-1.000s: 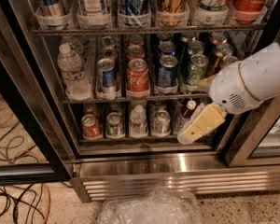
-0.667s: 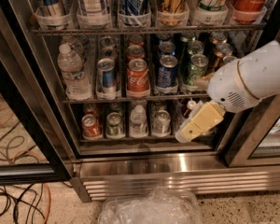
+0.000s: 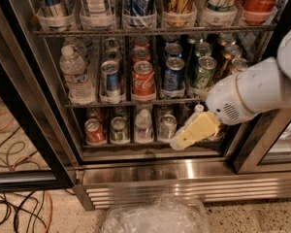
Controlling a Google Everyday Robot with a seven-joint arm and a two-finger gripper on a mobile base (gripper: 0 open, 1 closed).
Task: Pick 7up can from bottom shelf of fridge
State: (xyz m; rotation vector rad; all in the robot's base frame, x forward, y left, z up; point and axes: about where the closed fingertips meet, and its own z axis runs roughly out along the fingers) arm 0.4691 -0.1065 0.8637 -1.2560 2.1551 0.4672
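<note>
**One camera, close and high, tilted down at the fridge [image 3: 184, 188] front**

The single view looks from above and slightly to the right. The upper racks are cut off at 12 o'clock, the bottom shelf [image 3: 150, 143] crosses mid-frame, and the ribbed steel base and the floor fill 6 o'clock. The arm occupies the 3 o'clock edge, with its gripper [image 3: 184, 136] just right of centre, at the shelf's right end.

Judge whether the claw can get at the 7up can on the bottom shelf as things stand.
Not from where it hangs: the claw is at the bottom shelf front, right beside a silver can, with that can and a water bottle between it and the front-row 7up can.
</note>
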